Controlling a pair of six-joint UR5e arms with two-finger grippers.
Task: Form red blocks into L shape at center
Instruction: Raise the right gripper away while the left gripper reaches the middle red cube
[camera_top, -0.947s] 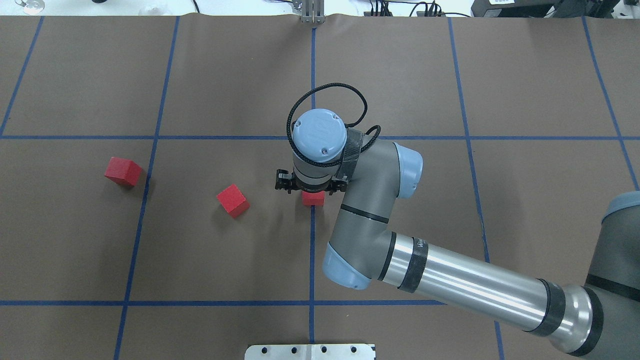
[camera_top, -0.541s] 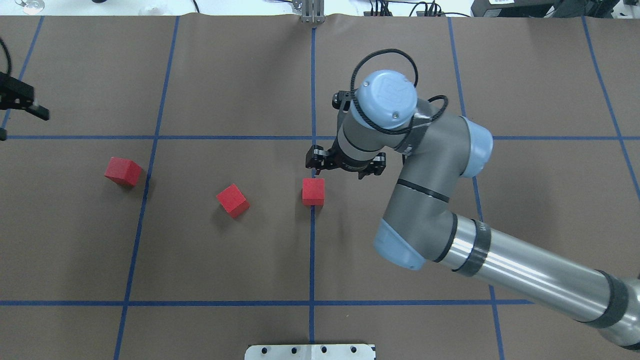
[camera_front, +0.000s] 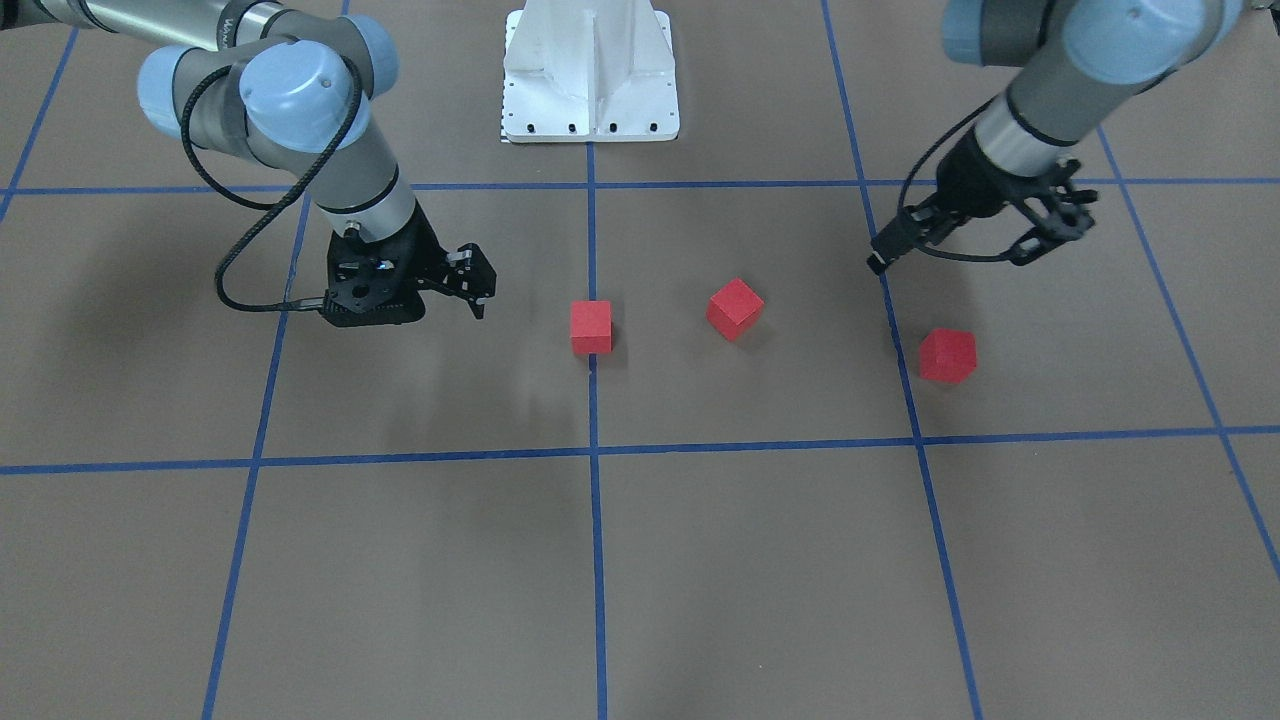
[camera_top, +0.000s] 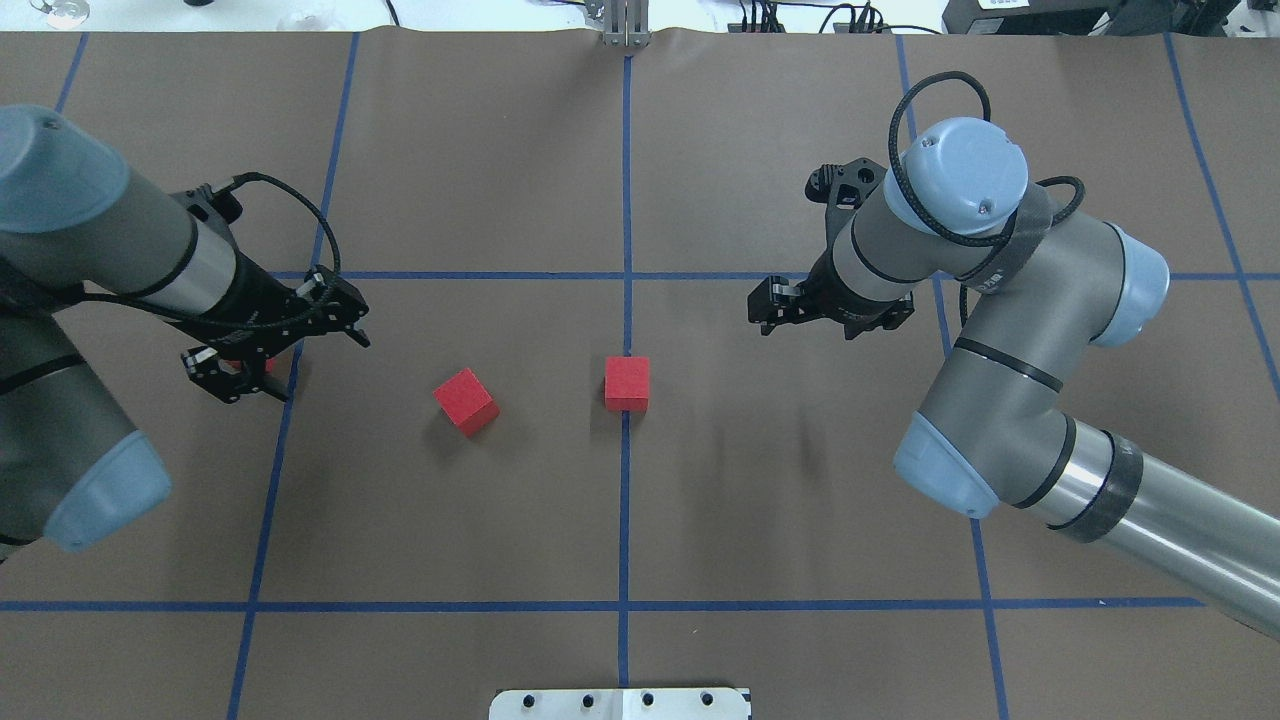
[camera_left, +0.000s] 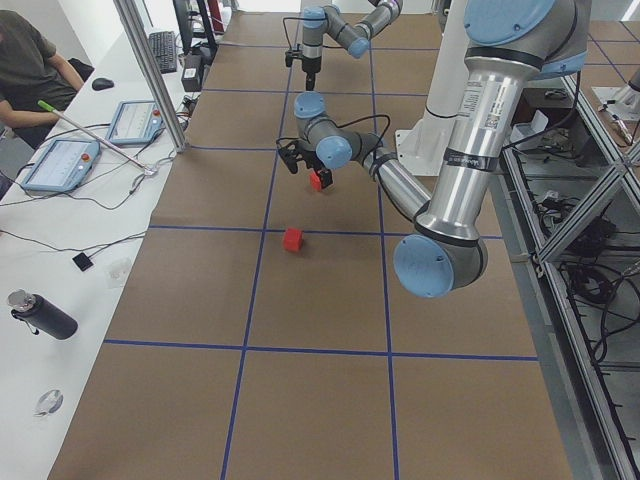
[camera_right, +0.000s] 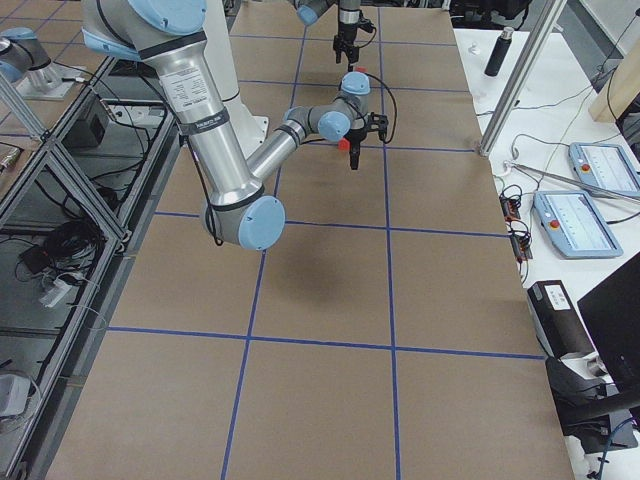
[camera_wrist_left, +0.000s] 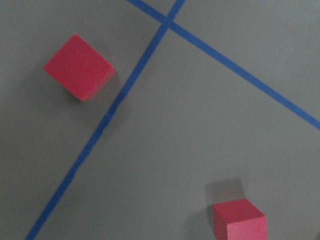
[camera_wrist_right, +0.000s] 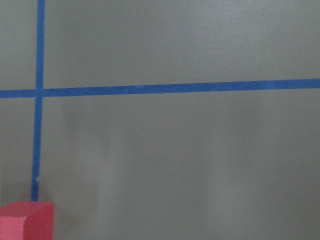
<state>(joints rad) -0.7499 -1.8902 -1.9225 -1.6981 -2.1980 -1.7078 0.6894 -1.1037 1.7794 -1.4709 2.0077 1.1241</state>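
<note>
Blocks lay in a loose row on the brown counter (camera_top: 800, 500), none touching. The centre block (camera_top: 627, 384) sat on the middle blue tape line (camera_top: 625, 180) with its faces square to the grid; I judged it the anchor for the L's corner. My right jaws hung parted and empty, well off to that block's side. The second block (camera_top: 466, 401) rested nearby on my left, turned cornerwise to the tape. The outer block (camera_front: 947, 355) lay just beside the next tape line (camera_front: 905, 380), also skewed. My left jaws hovered spread between it and the second block, gripping nothing, probably on their way to fetch the second. Being cubes, they had no long axis. Only face angle counted, and two needed squaring.
</note>
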